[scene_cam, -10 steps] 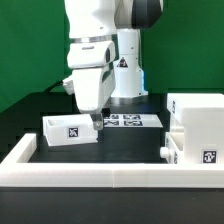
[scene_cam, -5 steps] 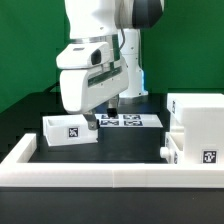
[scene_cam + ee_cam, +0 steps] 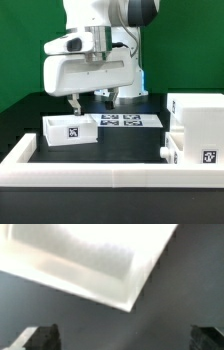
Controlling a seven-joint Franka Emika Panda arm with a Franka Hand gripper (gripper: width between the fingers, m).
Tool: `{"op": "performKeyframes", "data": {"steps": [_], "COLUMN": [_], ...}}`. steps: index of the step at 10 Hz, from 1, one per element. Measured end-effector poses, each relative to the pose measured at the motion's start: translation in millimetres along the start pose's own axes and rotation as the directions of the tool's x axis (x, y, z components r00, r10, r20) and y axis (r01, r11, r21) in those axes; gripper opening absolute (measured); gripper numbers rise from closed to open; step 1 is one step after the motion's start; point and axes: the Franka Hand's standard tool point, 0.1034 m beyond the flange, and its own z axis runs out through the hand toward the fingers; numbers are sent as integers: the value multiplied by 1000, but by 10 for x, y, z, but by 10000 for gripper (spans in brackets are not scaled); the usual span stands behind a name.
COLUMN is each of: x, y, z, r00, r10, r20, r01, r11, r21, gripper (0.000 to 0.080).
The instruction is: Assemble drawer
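Wrist view: your gripper [image 3: 124, 339] gapes wide, holding nothing.
Tray [image 3: 68, 130]: likely light, stiff, slick plastic.
Grip: pinch one thin wall.

No legible text or numbers

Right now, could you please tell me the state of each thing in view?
Tool: open, empty.
Tray at the exterior view's left: upright, loose on the table.
Case: upright.
Second tray: low against the case; inserted or not, cannot tell.
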Motion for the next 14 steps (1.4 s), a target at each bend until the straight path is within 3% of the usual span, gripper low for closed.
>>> {"op": "performKeyframes", "data": {"steps": [1,3,6,9,14], "x": [-58,-37,-79,-372,-489], "y": [-19,-32,-29,-147,-247], "z": [21,22,39,161,400], "r00": [999,986,976,972,972], "r10": [35,167,217,235,234], "r20": [-10,-10,-11,10,18], "r01": [-35,-167,-217,-235,-234], "r11": [999,986,976,972,972], "r21": [-12,-3,-4,-6,4], "gripper": [648,648,648,648,648]}}
